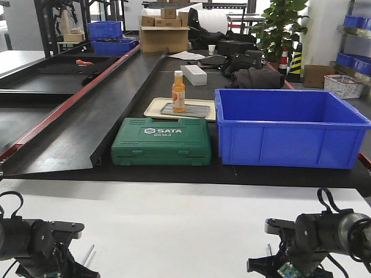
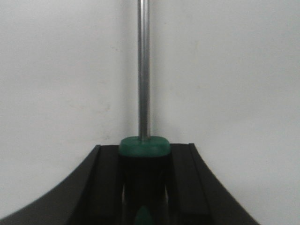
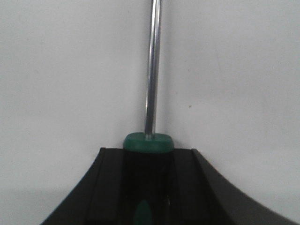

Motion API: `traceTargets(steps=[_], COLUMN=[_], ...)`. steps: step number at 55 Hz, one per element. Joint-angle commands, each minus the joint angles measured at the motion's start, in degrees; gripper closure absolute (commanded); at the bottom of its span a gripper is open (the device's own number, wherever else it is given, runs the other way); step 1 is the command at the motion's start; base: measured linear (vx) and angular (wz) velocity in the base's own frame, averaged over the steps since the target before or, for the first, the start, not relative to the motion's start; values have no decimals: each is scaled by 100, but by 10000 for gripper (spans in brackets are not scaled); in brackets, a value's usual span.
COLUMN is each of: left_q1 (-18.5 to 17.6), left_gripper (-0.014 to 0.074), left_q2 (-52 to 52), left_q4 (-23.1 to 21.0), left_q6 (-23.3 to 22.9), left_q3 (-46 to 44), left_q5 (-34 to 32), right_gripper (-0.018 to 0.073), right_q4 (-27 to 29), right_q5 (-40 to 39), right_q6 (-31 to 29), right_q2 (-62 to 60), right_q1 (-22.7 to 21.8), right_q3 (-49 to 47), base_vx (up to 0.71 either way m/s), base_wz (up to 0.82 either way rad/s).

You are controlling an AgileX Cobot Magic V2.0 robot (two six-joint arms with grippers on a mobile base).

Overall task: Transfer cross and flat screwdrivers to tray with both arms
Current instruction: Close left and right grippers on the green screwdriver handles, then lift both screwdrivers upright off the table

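Left gripper (image 2: 144,152) clamps one screwdriver (image 2: 143,70), right gripper (image 3: 148,152) clamps the other screwdriver (image 3: 152,70) (two total, types indistinguishable), at the white surface's (image 1: 174,220) open near edge. One grey tray (image 1: 197,110) sits well beyond.
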Motion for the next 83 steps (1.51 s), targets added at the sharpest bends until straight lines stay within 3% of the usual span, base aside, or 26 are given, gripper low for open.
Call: traceTargets(steps=[1, 4, 21, 44, 51, 59, 73, 83], left_q1=[-29, -29, -29, -200, -200, -200, -200, -200], left_gripper=[602, 602, 599, 599, 599, 599, 599, 597], left_q2=[-186, -186, -758, -3545, -4567, -5479, -6796, -7524], left_q4=[-198, -198, -191, -190, -190, -190, -216, -390], left_q6=[-42, -42, -35, 27, 33, 33, 45, 75], left_q3=[-72, -72, -72, 598, 1037, 1418, 2436, 3244], left_q5=[-1, -14, -64, -956, -1101, -984, -1251, -1496], right_gripper=[539, 574, 570, 570, 570, 570, 570, 570], right_q4=[-6, 11, 16, 16, 30, 335, 921, 1737], right_q5=[212, 245, 253, -47, -377, -959, -1065, -994], right_q6=[-135, -277, -1013, -1250, -1306, -1332, -1914, -3130], right_q2=[-211, -220, -1043, -3583, -4403, -5442, -6486, -6783], right_q1=[-13, -13, 0, 0, 0, 0, 0, 0], right_q3=[-91, -91, -91, -52, 472, 1465, 2334, 2396], base_vx=[0, 0, 0, 0, 0, 0, 0, 0], base_wz=[0, 0, 0, 0, 0, 0, 0, 0])
